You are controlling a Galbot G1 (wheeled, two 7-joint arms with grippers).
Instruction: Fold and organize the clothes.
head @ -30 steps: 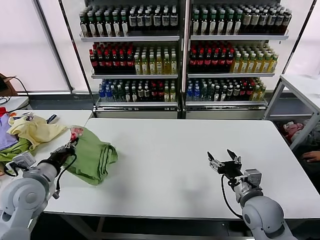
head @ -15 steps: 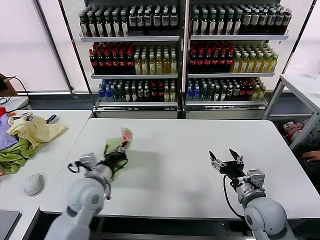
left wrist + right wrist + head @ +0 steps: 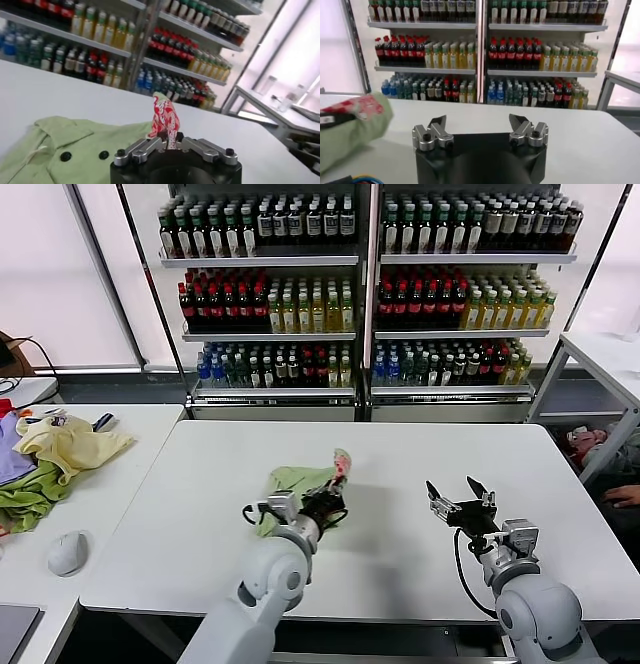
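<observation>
The light green shirt (image 3: 295, 482) lies bunched on the white table (image 3: 400, 454), a little left of the table's middle and toward its near half, with the collar and two dark buttons (image 3: 65, 156) showing in the left wrist view. The left gripper (image 3: 327, 502) sits at the shirt's right edge, its fingers pinched together on the fabric beside the red-and-white printed patch (image 3: 164, 119), which stands up between them above the table. How much cloth sits inside the pinch is hard to make out, since the gripper body hides the fingertips. The right gripper (image 3: 459, 496) hovers over bare table to the right of the shirt, well apart from it, with its two fingers (image 3: 434, 128) spread wide and nothing between them. Behind the table stand shelves of bottled drinks (image 3: 270, 294). On a second table at the far left lies a pale yellow garment (image 3: 68, 443) over a darker green one (image 3: 28, 496).
</observation>
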